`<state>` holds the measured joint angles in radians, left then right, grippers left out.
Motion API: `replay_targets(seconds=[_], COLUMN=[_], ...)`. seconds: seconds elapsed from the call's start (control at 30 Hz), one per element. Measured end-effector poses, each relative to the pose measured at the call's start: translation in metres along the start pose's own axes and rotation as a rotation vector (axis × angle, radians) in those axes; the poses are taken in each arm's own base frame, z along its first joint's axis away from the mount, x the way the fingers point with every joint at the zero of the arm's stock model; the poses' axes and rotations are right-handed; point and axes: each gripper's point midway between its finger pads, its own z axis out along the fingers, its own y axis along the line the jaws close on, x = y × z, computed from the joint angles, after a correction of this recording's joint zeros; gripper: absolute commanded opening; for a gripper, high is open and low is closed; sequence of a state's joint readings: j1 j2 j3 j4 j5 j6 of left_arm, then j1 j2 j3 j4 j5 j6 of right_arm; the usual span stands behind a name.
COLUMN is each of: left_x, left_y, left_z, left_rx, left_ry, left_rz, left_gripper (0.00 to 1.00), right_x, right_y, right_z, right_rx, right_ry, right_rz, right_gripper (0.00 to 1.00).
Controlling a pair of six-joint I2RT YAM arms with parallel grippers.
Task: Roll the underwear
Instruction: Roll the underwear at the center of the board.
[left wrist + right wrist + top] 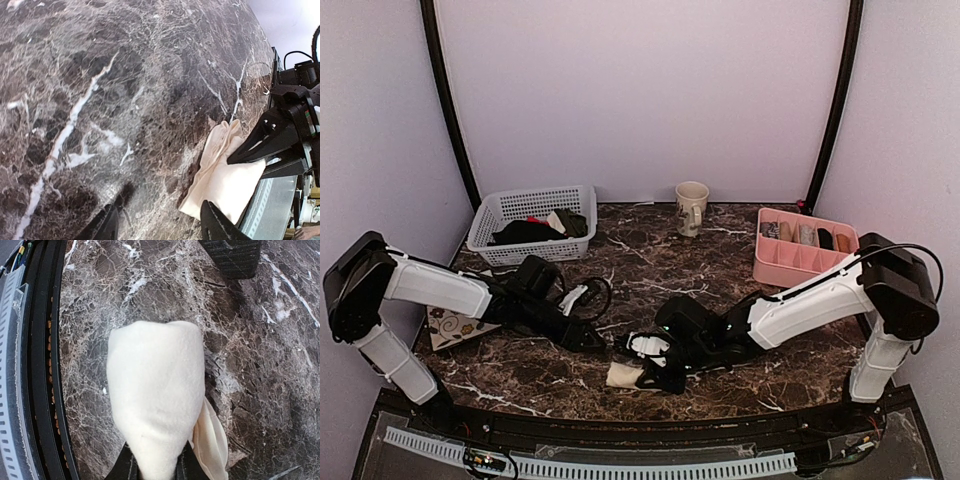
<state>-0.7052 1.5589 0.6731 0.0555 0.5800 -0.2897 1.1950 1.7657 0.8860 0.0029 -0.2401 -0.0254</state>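
A white basket (520,205) of dark clothes (525,232), a cream mug (692,203), a pink divided box (790,268) and a floral tile (450,325) sit on the marble table (650,260).

Ahead of your left tool (160,232) the counter (100,100) lies bare, and nothing sits between its spread fingers. Just off to its right, the underwear (222,180) and the right tool (244,169) clamped on it bar the way. Past the right tool's bundle, the left tool's finger (230,257) stands close ahead. The edge rail (40,390) of the counter runs along the right tool's left.
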Motion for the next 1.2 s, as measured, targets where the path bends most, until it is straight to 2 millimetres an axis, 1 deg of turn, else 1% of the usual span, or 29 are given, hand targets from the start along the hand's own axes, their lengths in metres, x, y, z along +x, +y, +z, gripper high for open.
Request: replay_targets(seconds=[0.2, 0.6, 1.03, 1.2], left_x=[0.010, 0.007, 0.017, 0.020], left_y=[0.001, -0.008, -0.013, -0.021], left_z=[0.004, 0.009, 0.022, 0.026], left_rx=[-0.001, 0.024, 0.063, 0.096], left_ry=[-0.002, -0.024, -0.018, -0.003], left_rz=[-0.056, -0.079, -0.138, -0.131], left_gripper=[0.61, 0.62, 0.62, 0.62], right_x=[-0.001, 0.001, -0.001, -0.001], right_y=[0.002, 0.004, 0.003, 0.002], right_z=[0.001, 0.003, 0.003, 0.003], right_rx=[-0.013, -0.026, -0.022, -0.014], right_ry=[-0.004, 0.000, -0.009, -0.009], right_rz=[0.004, 0.005, 0.007, 0.010], right_gripper=[0.00, 0.00, 0.00, 0.00])
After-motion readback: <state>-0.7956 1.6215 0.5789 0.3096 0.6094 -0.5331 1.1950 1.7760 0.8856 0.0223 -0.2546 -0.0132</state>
